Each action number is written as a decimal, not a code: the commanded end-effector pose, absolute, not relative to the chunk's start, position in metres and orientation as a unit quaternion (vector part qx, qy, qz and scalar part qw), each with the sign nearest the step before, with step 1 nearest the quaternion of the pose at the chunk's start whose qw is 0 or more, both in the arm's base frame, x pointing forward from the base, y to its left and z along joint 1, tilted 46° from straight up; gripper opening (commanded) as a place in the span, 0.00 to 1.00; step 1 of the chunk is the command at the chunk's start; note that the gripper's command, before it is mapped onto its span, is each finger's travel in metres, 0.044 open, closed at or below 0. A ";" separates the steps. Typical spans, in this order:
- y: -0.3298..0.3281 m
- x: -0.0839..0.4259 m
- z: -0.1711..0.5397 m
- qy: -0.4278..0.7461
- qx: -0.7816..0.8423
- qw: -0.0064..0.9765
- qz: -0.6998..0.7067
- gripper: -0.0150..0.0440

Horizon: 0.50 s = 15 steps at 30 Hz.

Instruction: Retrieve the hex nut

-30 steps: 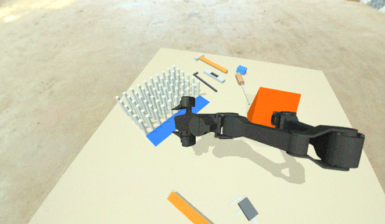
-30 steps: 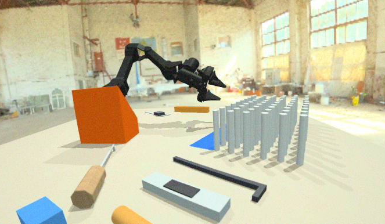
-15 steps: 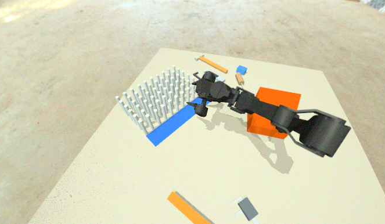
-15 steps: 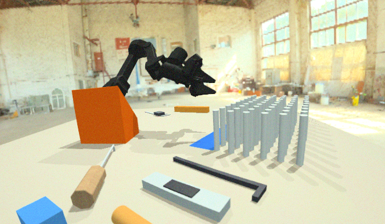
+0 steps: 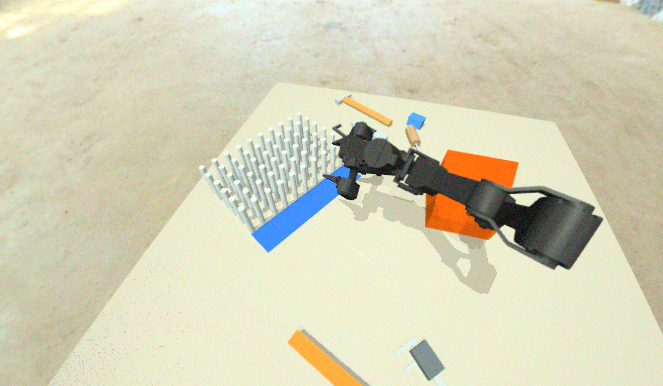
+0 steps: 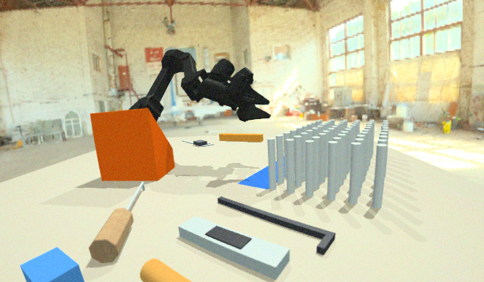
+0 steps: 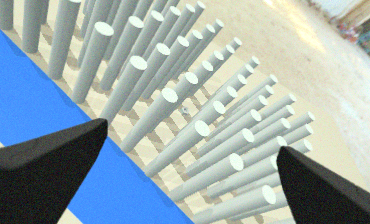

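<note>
My gripper [image 5: 329, 160] [image 6: 269, 109] [image 7: 193, 140] is open and empty, raised above the strip's side of the spacer field. Many thin grey metal spacers [image 5: 246, 220] [image 6: 379, 179] [image 7: 148, 122] stand upright in rows. The blue taped strip [image 5: 298, 215] [image 6: 259, 178] [image 7: 16, 80] runs along their front. A tiny grey nut [image 7: 185, 110] lies between spacers in the wrist view; I cannot make it out in the top and exterior views. A black L-shaped hook tool [image 6: 272, 216] lies flat beside the field; in the top view the arm hides most of it.
A pale block with a dark patch [image 6: 196, 228] lies beside the hook. Nearby are a screwdriver [image 5: 412, 135] [image 6: 113, 231], a hammer [image 5: 367, 111] and a blue cube [image 5: 416, 120] [image 6: 51, 268]. A large orange block [image 5: 480, 160] [image 6: 124, 146] stands by the arm. An orange bar [image 5: 323, 360] [image 6: 241, 138] and a dark pronged piece [image 5: 427, 359] [image 6: 200, 142] lie farther off.
</note>
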<state>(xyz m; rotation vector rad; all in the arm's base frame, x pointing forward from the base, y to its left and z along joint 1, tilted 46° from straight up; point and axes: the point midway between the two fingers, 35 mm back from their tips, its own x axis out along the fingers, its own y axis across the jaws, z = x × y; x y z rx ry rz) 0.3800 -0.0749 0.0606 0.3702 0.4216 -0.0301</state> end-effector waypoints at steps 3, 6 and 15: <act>-0.075 0.379 0.060 0.209 0.186 0.960 -0.015 1.00; -0.075 0.379 0.060 0.209 0.186 0.960 -0.015 1.00; -0.077 0.379 0.060 0.208 0.185 0.960 -0.018 1.00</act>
